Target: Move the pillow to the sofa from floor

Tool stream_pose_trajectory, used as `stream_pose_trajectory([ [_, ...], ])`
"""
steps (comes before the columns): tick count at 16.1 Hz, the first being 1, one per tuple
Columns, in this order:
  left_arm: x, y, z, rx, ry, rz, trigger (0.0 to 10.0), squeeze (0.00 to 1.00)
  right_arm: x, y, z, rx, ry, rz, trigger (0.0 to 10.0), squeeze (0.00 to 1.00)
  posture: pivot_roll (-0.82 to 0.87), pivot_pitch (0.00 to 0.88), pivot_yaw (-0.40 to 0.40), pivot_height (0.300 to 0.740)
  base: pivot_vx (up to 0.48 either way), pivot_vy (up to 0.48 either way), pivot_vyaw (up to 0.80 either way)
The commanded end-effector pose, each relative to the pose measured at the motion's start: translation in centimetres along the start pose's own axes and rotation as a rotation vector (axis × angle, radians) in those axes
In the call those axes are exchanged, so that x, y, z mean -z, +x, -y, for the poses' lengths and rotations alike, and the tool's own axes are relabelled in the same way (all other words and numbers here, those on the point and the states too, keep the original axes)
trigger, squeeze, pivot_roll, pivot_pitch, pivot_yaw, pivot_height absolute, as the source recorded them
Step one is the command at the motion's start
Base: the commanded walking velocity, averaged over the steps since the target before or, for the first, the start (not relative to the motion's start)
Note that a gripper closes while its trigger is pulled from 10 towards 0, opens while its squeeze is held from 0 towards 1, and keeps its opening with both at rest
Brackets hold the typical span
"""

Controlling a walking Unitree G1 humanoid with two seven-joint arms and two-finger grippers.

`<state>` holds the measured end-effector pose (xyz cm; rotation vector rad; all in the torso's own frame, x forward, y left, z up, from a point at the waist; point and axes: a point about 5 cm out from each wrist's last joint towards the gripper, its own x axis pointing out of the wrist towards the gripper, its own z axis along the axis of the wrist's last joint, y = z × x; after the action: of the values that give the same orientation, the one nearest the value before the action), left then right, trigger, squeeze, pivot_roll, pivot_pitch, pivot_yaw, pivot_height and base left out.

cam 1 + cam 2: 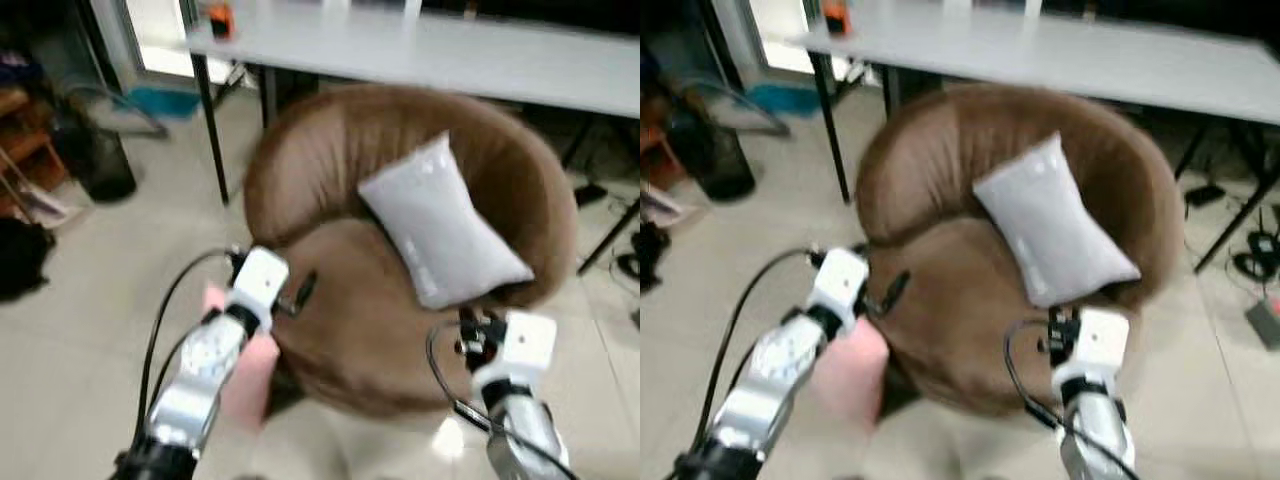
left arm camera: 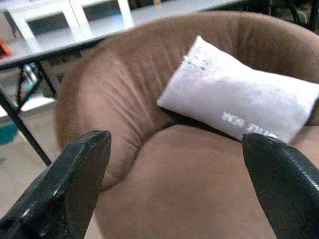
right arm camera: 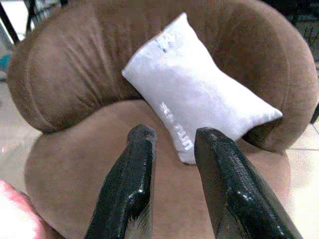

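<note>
A white-grey pillow (image 1: 445,225) leans tilted against the backrest of a round brown sofa chair (image 1: 340,340), with its lower end on the seat. My left gripper (image 1: 300,293) hovers at the sofa's front left edge. It is open wide, and in the left wrist view its fingers (image 2: 75,174) frame the seat and the pillow (image 2: 239,97) with nothing between them. My right gripper (image 3: 174,134) is at the sofa's front right, just short of the pillow's lower end. It is open by a narrow gap and holds nothing.
A grey table (image 1: 450,50) with black legs stands right behind the sofa, with an orange object (image 1: 220,18) on it. A pink object (image 1: 245,375) sits on the floor by the sofa's front left. A dark bin (image 1: 100,165) and clutter stand at the left. Cables (image 1: 1255,245) lie at the right.
</note>
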<state>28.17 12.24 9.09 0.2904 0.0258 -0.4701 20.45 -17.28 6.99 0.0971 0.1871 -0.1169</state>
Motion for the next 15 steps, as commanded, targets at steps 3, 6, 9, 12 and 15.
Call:
stream_pose_trajectory([
  [3,-0.02,-0.19,-0.48,-0.010,0.021,0.001,10.0,0.00,-0.12,0.05,-0.31,-0.010,0.006,0.006,10.0,0.00,-0.01,0.030,-0.044,0.740,0.000,0.429,-0.27],
  [6,-0.02,-0.16,-0.38,-0.006,0.022,0.001,10.0,0.00,-0.16,0.03,-0.39,-0.019,0.001,0.017,10.0,0.00,-0.01,0.030,-0.044,0.740,0.000,0.428,-0.20],
  [9,-0.01,-0.16,-0.38,-0.002,0.023,0.001,10.0,0.00,-0.04,-0.03,-0.37,-0.012,0.015,0.010,10.0,0.00,-0.01,0.030,-0.044,0.740,0.000,0.429,-0.42],
  [12,-0.05,-0.02,-0.41,-0.001,0.027,0.004,10.0,0.00,0.00,-0.07,-0.27,-0.009,0.024,0.011,10.0,0.00,-0.01,0.030,-0.044,0.740,0.000,0.435,-0.79],
  [15,-0.11,0.03,-0.40,0.004,0.030,0.006,10.0,0.00,0.02,-0.12,-0.23,-0.003,0.031,0.013,10.0,0.00,-0.01,0.030,-0.044,0.740,0.000,0.431,-0.80],
])
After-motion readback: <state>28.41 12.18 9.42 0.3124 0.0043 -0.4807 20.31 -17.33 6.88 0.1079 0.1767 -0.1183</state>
